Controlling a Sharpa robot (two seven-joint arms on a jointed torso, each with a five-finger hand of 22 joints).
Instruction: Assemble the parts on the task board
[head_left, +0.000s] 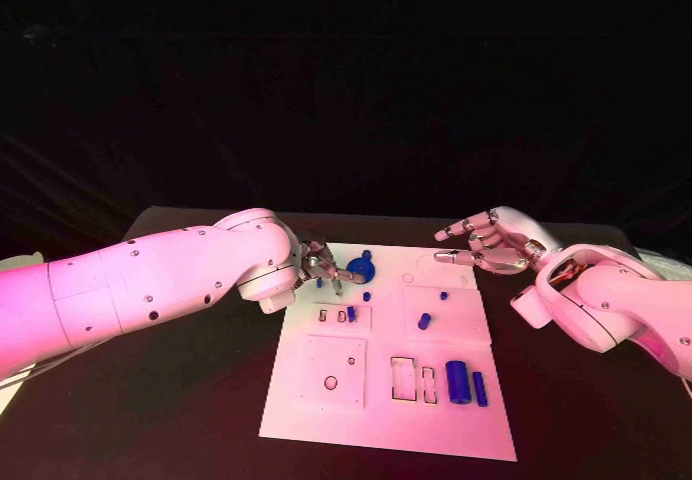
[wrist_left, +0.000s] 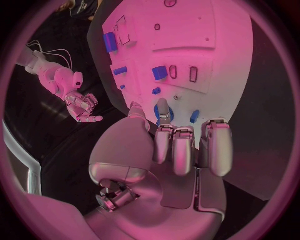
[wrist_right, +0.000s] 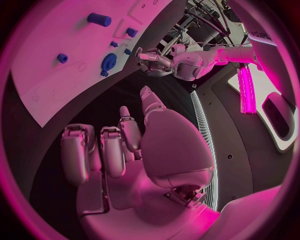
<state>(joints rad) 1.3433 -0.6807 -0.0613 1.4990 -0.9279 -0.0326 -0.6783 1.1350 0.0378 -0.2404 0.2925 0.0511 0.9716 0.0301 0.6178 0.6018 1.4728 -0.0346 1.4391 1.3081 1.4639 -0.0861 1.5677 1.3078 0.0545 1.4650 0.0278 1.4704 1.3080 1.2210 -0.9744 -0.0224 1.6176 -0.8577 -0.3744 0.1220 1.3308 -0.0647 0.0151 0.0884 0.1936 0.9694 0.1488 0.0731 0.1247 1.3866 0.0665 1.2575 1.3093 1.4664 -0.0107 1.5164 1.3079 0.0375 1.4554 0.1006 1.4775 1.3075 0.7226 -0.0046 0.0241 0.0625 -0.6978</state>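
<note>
Left hand (head_left: 320, 266) sits over the board's (head_left: 346, 410) far left corner, fingers curled together, nothing visibly held; in the left wrist view the fingers (wrist_left: 185, 146) are tucked side by side above the white plate (wrist_left: 231, 60). Just right of that hand, a round blue part (head_left: 361, 266) lies at the board's far edge, close to the fingertips; contact cannot be told. Small blue peg (head_left: 366, 296) is beside it, and a blue piece (head_left: 351, 314) stands by the little slots. Mid-board: short blue cylinder (head_left: 424, 321), tiny blue bit (head_left: 443, 295). Near right: thick blue cylinder (head_left: 457, 381) with a thin blue bar (head_left: 479, 388) just beside it, right of two rectangular cutouts (head_left: 414, 379). Right hand (head_left: 490, 240) is off the board's far right corner above the table (head_left: 173, 420), fingers loosely spread, empty.
</note>
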